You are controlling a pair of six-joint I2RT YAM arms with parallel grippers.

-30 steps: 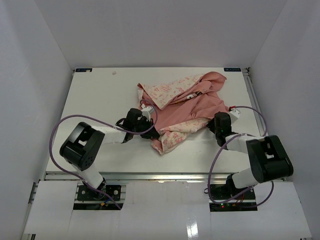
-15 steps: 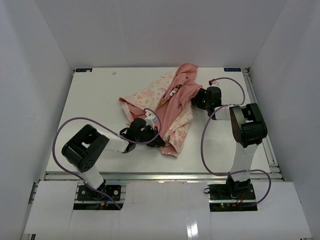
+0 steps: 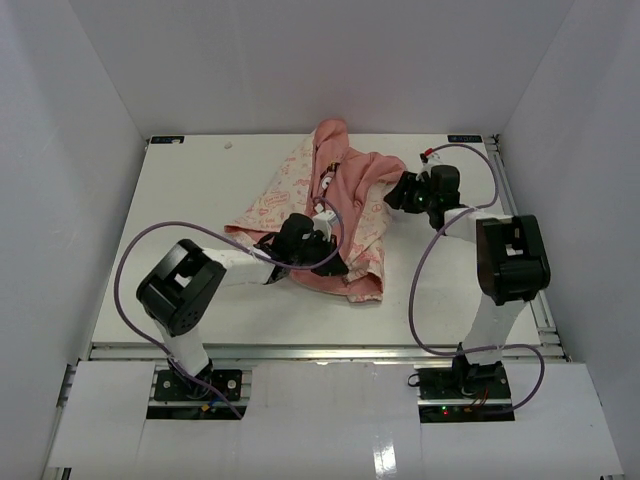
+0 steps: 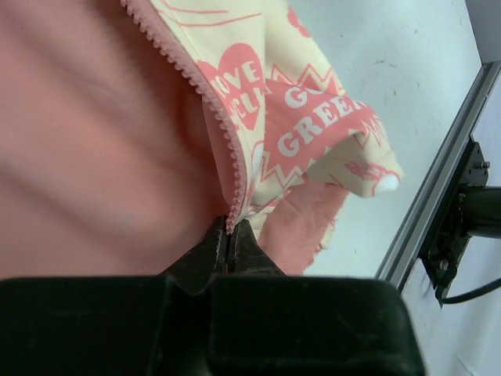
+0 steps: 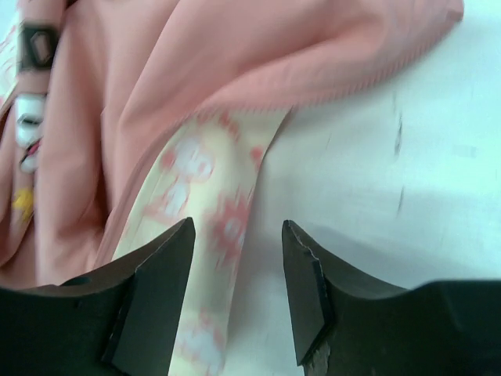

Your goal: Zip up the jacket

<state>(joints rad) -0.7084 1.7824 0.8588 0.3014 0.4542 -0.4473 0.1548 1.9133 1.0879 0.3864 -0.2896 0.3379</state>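
Now your left claw (image 4: 229, 237) pinches the jacket (image 3: 352, 205) by its zipper (image 4: 236, 184); your right claw (image 5: 237, 235) gapes empty (just beside it).

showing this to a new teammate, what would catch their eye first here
A crumpled pink-and-cream jacket heaped on the white table, from the middle toward the far side, draws the eye first. At its near side the left jaws are shut on the end of the toothed pink zipper edge. The right jaws stand open at the jacket's right side, over a cream printed strip, holding nothing.
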